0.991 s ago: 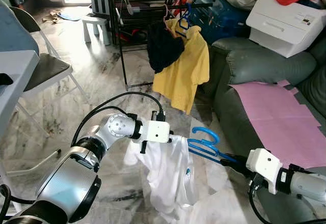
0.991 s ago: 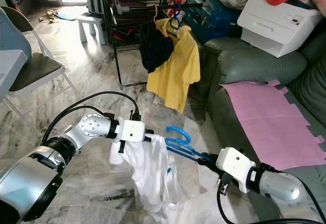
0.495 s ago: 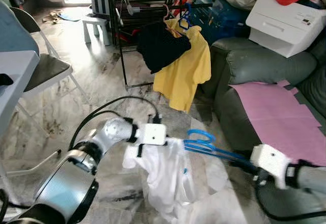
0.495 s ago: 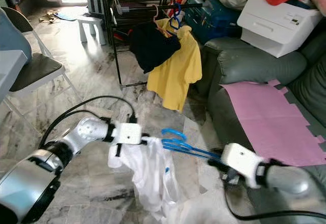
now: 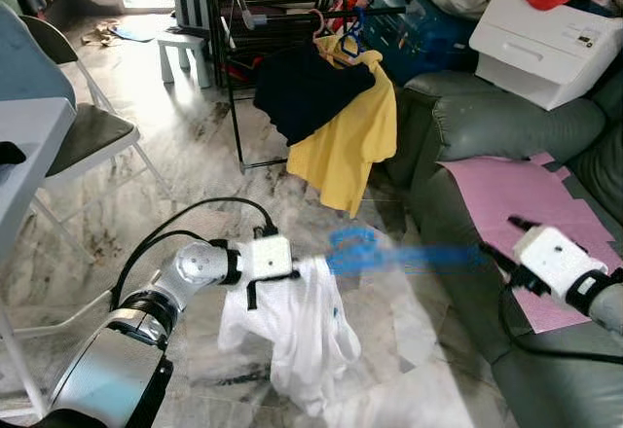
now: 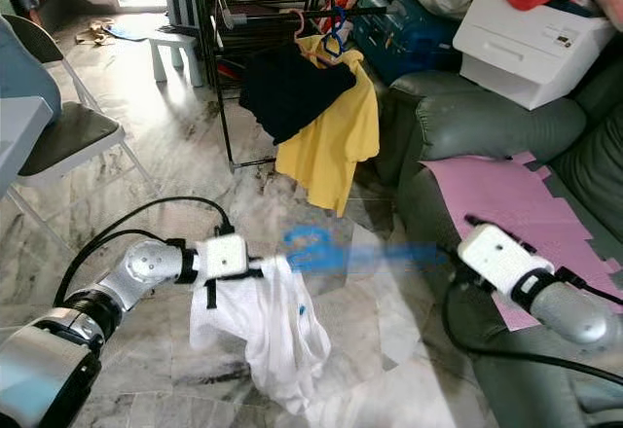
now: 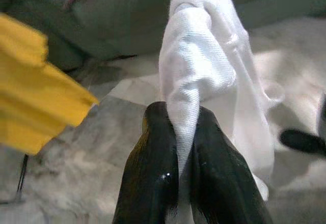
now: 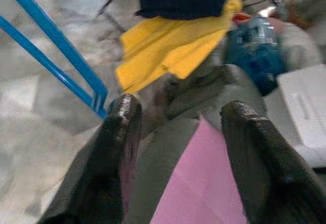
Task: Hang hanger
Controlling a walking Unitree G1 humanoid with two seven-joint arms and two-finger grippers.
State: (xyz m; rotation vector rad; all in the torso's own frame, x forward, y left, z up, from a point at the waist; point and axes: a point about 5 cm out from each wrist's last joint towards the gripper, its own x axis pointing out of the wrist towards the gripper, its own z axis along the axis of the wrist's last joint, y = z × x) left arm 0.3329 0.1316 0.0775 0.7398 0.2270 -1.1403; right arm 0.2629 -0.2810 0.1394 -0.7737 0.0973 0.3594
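Your left hand [image 7: 181, 147] is clamped on a fold of the white shirt [image 5: 307, 326], which hangs from it down to the marble floor [image 5: 195, 170], in front of the green sofa [image 5: 467, 126]. Your right hand [image 8: 173, 147] stands with its fingers spread apart, above the sofa's pink sheet [image 5: 526, 209]. The blue hanger [image 5: 355, 250] appears as a motion-blurred streak between the shirt and your right hand; whether the hand touches it cannot be told. Beyond the shirt, a yellow shirt [image 5: 346, 151] and a dark garment [image 5: 307, 92] hang on the black drying rack [image 5: 234, 58] beside the sofa.
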